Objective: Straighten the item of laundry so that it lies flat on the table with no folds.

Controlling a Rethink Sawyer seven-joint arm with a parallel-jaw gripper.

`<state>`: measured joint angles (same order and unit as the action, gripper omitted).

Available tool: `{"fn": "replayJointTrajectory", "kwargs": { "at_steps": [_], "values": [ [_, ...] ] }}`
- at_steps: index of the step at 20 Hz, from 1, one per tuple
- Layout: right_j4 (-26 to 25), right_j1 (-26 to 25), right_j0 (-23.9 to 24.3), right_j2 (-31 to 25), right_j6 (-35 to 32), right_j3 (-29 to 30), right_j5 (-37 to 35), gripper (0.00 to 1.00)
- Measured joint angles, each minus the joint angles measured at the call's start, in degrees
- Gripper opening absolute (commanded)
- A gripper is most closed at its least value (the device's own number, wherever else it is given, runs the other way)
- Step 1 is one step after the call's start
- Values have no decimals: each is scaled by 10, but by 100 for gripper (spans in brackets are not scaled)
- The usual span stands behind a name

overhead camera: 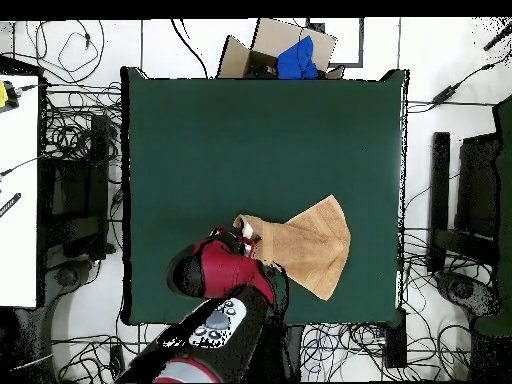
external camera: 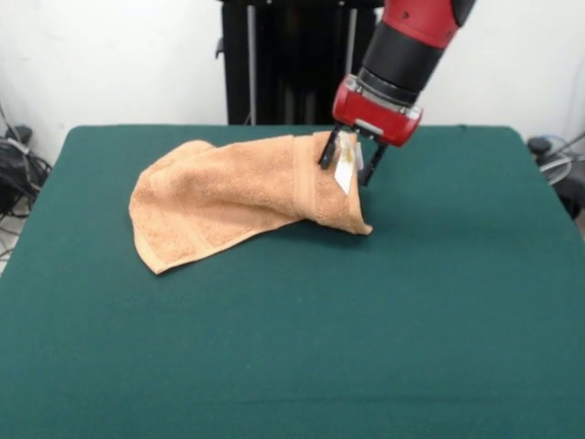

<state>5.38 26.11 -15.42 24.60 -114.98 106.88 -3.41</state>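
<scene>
Front view: I am seeing the gripper [external camera: 350,161] at the towel's right-hand corner, jaws open next to the small white tag [external camera: 345,174]. That corner is not being held while the rest is trailing away to the left, lying doubled over itself with a fold running along its length. My worry here: the hold looks to be on very little fabric near the hem, so a quick pull could be slipping the corner out. A second risk, in my judgement, is that dragging sideways moves the whole bundle across the felt without opening the fold.

Overhead view: I am seeing the towel [overhead camera: 305,243] lying near the robot-side edge of the worktop [overhead camera: 200,140], fanning out from the gripper [overhead camera: 247,236], which is sitting at its narrow end. The arm is covering the jaws, so I am reading them from the other view.
</scene>
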Motion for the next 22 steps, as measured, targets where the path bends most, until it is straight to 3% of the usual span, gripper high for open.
{"fn": "replayJointTrajectory", "kwargs": {
  "at_steps": [9, 22],
  "values": [
    [0, -76, -91, 124, 0, -32, -4, 100],
    [24, -148, -129, 223, 0, -48, -43, 100]
  ]
}}
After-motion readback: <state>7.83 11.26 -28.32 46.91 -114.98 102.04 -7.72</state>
